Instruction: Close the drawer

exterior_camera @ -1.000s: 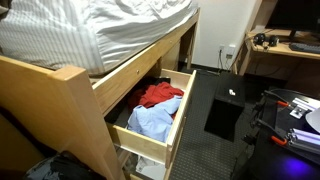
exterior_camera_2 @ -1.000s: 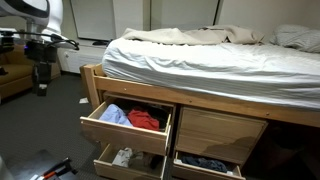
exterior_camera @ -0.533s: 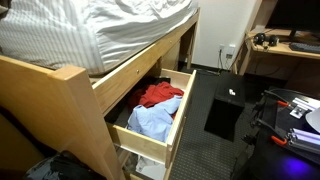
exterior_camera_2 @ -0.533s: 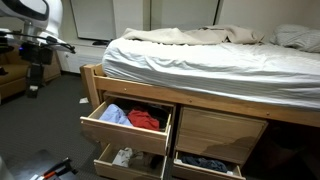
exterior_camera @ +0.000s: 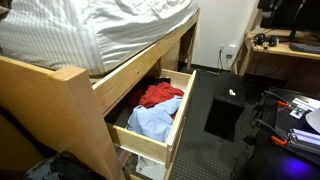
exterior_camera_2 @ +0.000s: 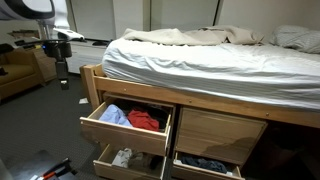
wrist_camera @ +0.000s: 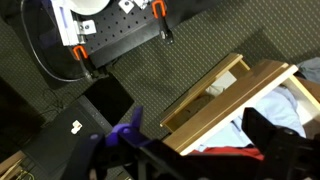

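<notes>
Your gripper [exterior_camera_2: 63,80] hangs at upper left in an exterior view; the wrist view shows its jaws apart. The drawer [exterior_camera_2: 122,134] sits pulled out at lower left under the bed [exterior_camera_2: 200,60].

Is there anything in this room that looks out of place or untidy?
Yes. Under the bed, the drawer holding clothes stands pulled far out. The white-cloth drawer below it and the dark-cloth drawer are open too.

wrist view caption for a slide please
Looking down on a corner of the open pale pine drawer, red and light-blue clothes inside, dark floor beside it.
</notes>
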`<action>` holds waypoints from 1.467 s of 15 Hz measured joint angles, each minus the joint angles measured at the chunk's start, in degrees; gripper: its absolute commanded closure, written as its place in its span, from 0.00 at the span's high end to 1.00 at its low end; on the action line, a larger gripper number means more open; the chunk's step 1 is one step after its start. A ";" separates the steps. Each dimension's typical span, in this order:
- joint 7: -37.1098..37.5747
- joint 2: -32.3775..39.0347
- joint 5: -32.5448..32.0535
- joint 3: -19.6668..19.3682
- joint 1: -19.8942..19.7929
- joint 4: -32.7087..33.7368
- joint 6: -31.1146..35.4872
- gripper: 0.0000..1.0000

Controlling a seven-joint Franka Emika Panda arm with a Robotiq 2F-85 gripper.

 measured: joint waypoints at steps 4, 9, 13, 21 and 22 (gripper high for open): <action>7.18 -0.67 -3.75 1.22 0.02 -2.04 6.16 1.00; 9.20 -0.66 -1.65 0.92 0.75 -2.62 4.51 1.00; 11.43 -0.27 -1.66 0.95 0.79 -2.86 4.88 1.00; 21.94 11.62 -1.87 5.29 3.27 -17.78 18.53 1.00; 23.91 13.91 -2.39 5.85 3.53 -17.69 20.14 1.00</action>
